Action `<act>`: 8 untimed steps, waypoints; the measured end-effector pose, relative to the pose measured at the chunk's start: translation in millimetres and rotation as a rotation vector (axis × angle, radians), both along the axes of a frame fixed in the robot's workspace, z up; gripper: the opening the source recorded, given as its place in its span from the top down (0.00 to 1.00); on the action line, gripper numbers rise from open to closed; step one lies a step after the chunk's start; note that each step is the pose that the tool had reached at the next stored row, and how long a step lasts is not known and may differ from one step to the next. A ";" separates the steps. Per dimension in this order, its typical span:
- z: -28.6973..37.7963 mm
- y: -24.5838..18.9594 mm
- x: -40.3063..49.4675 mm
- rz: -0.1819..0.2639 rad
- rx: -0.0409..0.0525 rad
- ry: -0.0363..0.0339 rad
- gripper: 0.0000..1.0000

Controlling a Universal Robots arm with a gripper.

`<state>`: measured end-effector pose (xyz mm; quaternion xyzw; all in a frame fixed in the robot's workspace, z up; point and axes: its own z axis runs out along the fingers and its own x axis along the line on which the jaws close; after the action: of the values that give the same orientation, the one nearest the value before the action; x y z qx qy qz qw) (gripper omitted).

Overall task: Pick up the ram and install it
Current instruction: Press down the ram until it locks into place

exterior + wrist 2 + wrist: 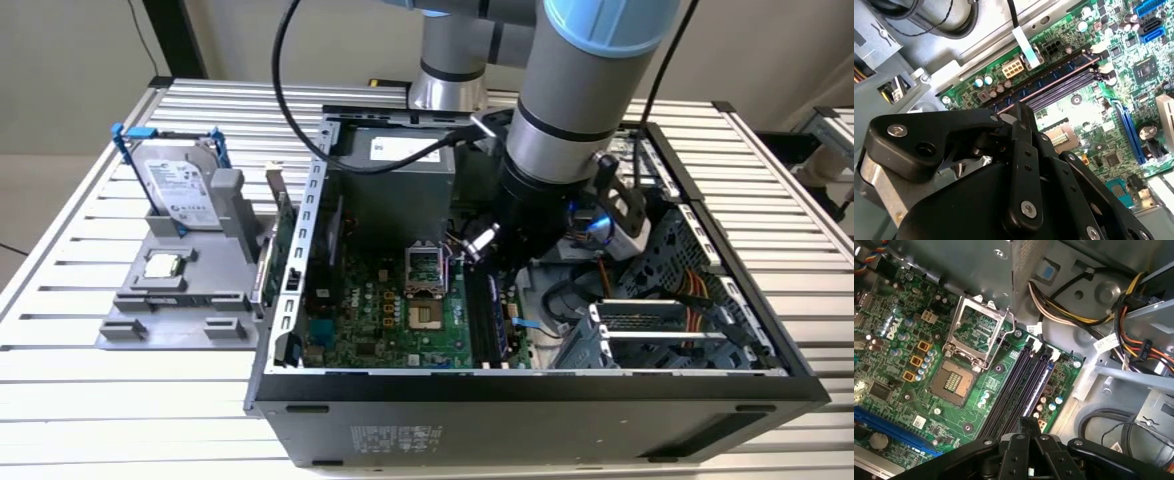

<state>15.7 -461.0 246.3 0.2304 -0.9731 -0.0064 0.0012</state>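
The ram (1054, 75) is a long bluish stick with dark chips, standing on edge in the outermost of the black slots (1014, 385) on the green motherboard (387, 310). In the first wrist view the ram (1040, 385) runs up from just beyond my fingertips. My gripper (1021, 107) is shut, its black fingers together right above one end of the slots (1064, 87). Whether the tips touch the ram is hidden. The gripper (1029, 421) also shows in the first wrist view. In the exterior view the arm (561, 150) reaches down into the open computer case (534, 385).
An open processor socket (961, 382) lies beside the slots. Orange and yellow cables (1139, 340) and metal brackets crowd the case past the board's edge. On the exterior view's left, a grey fixture (174, 320) holds a silver hard drive (180, 185) and a small processor chip (163, 265).
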 end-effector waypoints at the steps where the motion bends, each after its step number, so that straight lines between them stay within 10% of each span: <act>1: 0.0 0.0 0.0 0.007 0.0002 -0.0001 1.00; 8: 0.0 0.0 0.0 0.052 0.0004 0.0000 1.00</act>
<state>15.7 -461.0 246.3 0.2554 -0.9668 -0.0066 0.0014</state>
